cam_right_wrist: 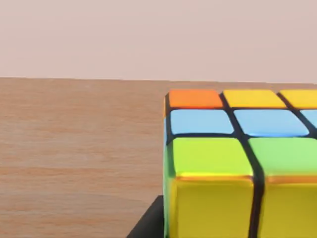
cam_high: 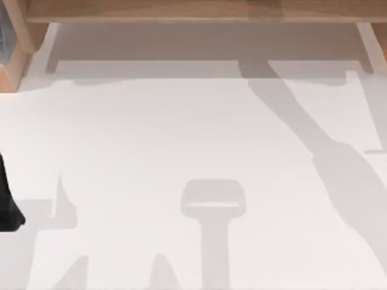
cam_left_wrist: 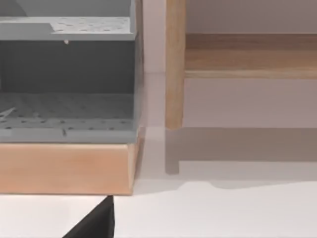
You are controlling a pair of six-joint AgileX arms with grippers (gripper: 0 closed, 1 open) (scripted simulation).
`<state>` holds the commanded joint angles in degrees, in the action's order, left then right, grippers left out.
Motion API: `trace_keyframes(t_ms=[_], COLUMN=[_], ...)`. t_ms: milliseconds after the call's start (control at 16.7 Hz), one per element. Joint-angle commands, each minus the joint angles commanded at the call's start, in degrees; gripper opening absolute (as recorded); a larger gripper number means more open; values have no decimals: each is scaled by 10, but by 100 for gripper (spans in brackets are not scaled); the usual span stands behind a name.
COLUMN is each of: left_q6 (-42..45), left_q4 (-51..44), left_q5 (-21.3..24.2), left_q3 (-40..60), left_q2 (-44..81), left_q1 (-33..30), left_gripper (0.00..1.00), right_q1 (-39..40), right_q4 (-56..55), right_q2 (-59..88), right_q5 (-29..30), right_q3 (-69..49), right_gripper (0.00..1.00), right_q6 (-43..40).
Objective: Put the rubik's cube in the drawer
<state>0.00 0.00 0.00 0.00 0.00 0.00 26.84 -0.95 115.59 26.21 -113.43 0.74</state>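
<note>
No text, label, brand, number or sign can be read in any of the views. The coloured stickers of the rubik's cube (cam_right_wrist: 237, 163) are plain, and no marking is borne by the wooden surfaces, the grey perforated shelving (cam_left_wrist: 67, 74) or the white worktop (cam_high: 181, 139).

A dark part of the left arm (cam_high: 7, 202) is showing at the top view's left edge, low over the white worktop (cam_high: 181, 133). Neither end effector's fingers are showing clearly enough to judge.
</note>
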Motion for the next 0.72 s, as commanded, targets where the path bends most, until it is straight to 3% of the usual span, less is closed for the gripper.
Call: trace_keyframes(t_ms=[480,720], left_q6=[0,0], left_q4=[0,0], left_q5=[0,0], left_q3=[0,0], left_q2=[0,0], left_q1=[0,0], left_gripper=[100,100], right_q1=[-9,-90], right_q4=[10,50], right_q2=[-14,-36], right_q5=[13,-24], right_q3=[-8,-62], right_gripper=[0,0], right_q6=[2,-23])
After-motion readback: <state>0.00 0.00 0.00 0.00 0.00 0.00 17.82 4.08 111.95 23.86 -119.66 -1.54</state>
